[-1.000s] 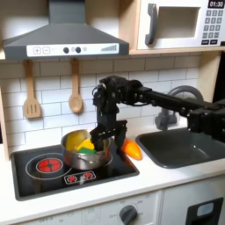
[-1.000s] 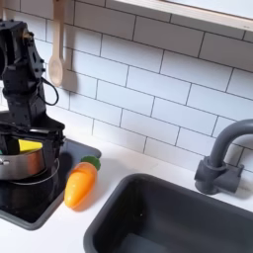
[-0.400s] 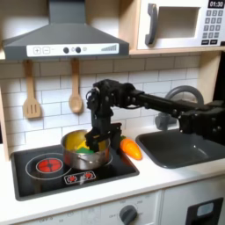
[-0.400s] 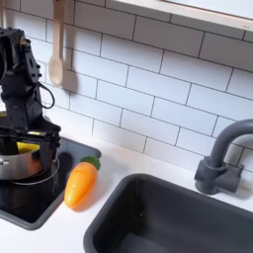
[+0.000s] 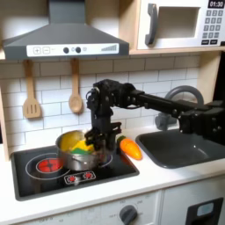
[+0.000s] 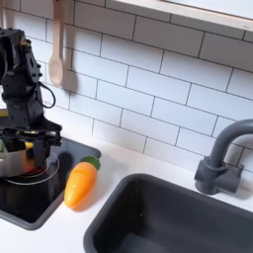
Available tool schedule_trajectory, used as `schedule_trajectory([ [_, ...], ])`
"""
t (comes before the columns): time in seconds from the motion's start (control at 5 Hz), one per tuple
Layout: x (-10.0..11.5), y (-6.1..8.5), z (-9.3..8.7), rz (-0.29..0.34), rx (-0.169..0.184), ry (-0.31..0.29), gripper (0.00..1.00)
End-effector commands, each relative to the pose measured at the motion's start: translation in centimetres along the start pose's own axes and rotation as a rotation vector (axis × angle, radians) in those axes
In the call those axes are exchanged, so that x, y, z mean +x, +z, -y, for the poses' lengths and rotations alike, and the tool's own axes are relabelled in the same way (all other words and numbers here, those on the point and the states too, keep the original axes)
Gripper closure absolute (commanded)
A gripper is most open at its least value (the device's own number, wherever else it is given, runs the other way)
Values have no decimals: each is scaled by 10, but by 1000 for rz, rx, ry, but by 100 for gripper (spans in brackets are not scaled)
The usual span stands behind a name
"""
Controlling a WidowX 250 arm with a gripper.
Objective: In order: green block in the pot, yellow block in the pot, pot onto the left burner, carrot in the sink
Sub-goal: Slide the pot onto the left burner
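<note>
First exterior view: gripper (image 5: 98,141) down at pot (image 5: 79,151) rim, fingers seemingly clamped on it, green block (image 5: 81,151) and yellow block (image 5: 80,144) inside; sliding step in hand, pot between the burners, needing a push further toward left burner (image 5: 47,164). Second exterior view: carrot (image 6: 80,183) lying on bench (image 6: 69,232) beside stovetop, apart from sink (image 6: 176,219), untouched.

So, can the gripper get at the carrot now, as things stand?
Probably yes. The carrot lies uncovered on the counter beside the stove, and the gripper is at the pot close by.
</note>
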State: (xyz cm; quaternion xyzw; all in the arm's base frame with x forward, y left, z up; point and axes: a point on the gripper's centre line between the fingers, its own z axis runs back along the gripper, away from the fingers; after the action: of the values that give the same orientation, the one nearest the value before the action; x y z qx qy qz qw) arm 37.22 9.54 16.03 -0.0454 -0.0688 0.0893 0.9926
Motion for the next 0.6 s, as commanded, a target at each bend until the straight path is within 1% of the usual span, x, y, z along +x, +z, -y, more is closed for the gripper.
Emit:
schedule_trajectory([
  [0.0,-1,-3,3,0,-7,-7,100],
  [0.4,0,-2,1,1,-6,-12,100],
])
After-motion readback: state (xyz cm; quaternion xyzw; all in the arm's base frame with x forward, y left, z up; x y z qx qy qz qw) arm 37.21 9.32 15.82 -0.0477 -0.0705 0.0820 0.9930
